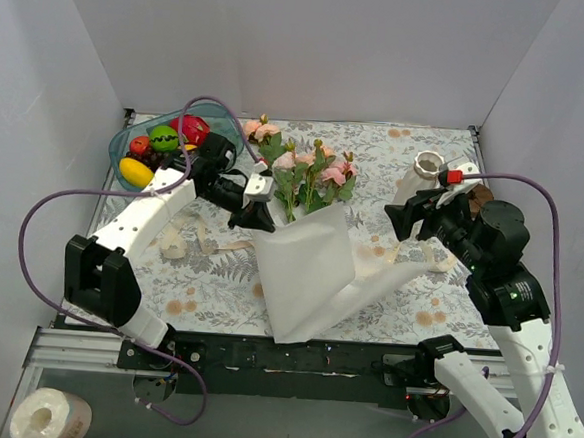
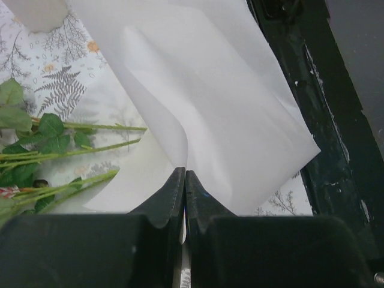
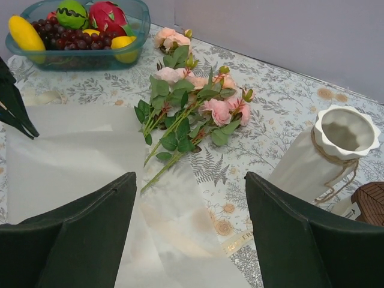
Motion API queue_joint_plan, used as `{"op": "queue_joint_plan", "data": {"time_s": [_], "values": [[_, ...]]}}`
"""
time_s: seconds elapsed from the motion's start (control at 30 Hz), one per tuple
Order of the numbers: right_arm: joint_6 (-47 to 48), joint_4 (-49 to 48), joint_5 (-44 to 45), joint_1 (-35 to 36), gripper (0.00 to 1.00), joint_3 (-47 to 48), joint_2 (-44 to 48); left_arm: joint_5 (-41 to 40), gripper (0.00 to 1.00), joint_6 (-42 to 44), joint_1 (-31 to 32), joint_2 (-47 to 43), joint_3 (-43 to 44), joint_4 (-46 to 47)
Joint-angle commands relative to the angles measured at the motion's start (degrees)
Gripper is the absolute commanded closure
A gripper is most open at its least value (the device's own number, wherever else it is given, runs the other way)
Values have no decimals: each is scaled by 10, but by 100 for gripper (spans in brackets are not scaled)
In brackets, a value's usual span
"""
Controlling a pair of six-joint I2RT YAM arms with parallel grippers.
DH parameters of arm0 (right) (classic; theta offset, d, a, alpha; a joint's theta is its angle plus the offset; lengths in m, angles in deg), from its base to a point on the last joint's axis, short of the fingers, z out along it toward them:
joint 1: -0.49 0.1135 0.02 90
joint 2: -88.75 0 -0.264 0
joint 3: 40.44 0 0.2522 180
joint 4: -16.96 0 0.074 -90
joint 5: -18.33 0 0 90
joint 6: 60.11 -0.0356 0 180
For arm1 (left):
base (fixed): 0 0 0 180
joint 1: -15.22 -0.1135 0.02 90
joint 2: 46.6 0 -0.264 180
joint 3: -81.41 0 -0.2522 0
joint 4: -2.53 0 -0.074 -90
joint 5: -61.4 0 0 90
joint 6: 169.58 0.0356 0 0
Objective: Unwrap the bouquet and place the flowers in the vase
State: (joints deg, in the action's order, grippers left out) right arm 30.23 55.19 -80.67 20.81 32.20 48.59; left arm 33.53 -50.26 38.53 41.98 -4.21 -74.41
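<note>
Jaws of your left gripper [image 2: 185, 180] pinch shut on one smooth white paper sheet [image 2: 228, 108]; your right gripper [image 3: 190, 177] gapes wide, empty. One ribbed white vase [image 3: 324, 156] stands near the leafy pink flowers [image 3: 180, 114], lying loose at the sheet's edge.

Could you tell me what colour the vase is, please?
The vase is white; right wrist view shows it best.

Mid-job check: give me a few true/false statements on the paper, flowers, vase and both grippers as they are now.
1. The left gripper is shut on the white paper. True.
2. The right gripper holds a stem. False: it is open and empty.
3. The flowers stand in the vase. False: they lie flat on the table.
4. The vase is empty. True.
</note>
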Motion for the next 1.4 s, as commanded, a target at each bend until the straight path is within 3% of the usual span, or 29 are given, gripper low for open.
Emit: {"op": "queue_joint_plan", "data": {"time_s": [0.0, 0.27, 0.4, 0.53, 0.6, 0.67, 0.77, 0.9, 1.0, 1.2, 1.37], "values": [[5, -50, -18, -2, 19, 16, -17, 50, 100, 48, -25, -79, -54, 47], [1, -93, -48, -1, 21, -60, -43, 74, 100, -51, -105, -183, -135, 135], [-36, -152, -52, 14, 24, -102, -69, 79, 96, -76, -153, -208, -176, 125], [-35, -186, 5, 93, 23, -111, -115, 62, 96, -130, -189, -211, -225, 154], [-39, -200, 5, 129, 20, -113, -141, 56, 91, -168, -209, -203, -248, 189], [-54, -225, -29, 133, 14, -129, -147, 57, 81, -172, -232, -193, -259, 193], [-67, -286, -106, 133, 8, -169, -143, 97, 81, -161, -288, -167, -257, 161], [-81, -325, -180, 132, 5, -185, -178, 142, 80, -33, -331, -122, -224, 37], [-97, -379, -211, 132, 5, -199, -220, 148, 80, 13, -340, -99, -216, -25], [-125, -422, -272, 133, 7, -206, -318, 144, 79, 21, -354, -103, -213, -30], [-153, -469, -294, 142, 12, -226, -384, 102, 78, -69, -354, -124, -201, 37]]}}
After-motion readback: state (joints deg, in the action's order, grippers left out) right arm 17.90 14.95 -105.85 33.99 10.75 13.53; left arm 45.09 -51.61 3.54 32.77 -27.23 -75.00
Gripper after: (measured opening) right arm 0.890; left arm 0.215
